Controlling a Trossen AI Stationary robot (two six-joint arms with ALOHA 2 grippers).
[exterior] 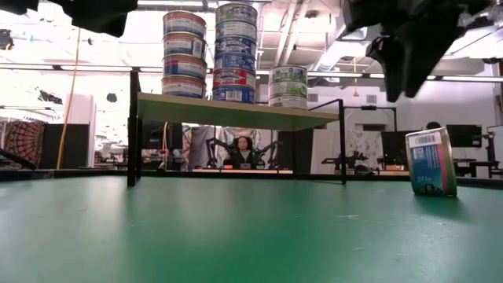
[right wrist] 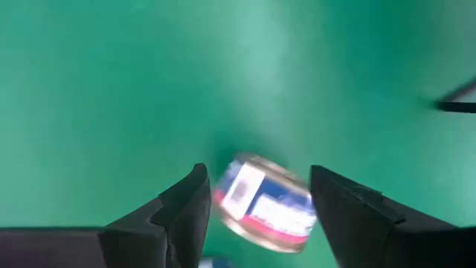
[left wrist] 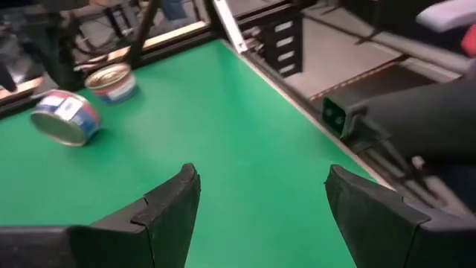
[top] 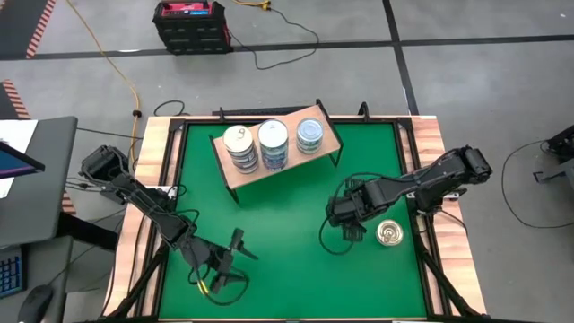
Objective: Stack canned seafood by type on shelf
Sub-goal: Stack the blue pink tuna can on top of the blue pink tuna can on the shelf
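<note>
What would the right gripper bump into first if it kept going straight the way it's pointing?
Probably the can lying on its side between the open right gripper's fingers, with the green table beneath. How far off it is, I can't tell.

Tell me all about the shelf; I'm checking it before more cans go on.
The shelf is a light-wood board on thin black legs, standing on the green table's far half, angled to its edges. Three can stacks sit in a row on top: two tall, one shorter. Underneath it is open. Neither tool touches it.
</note>
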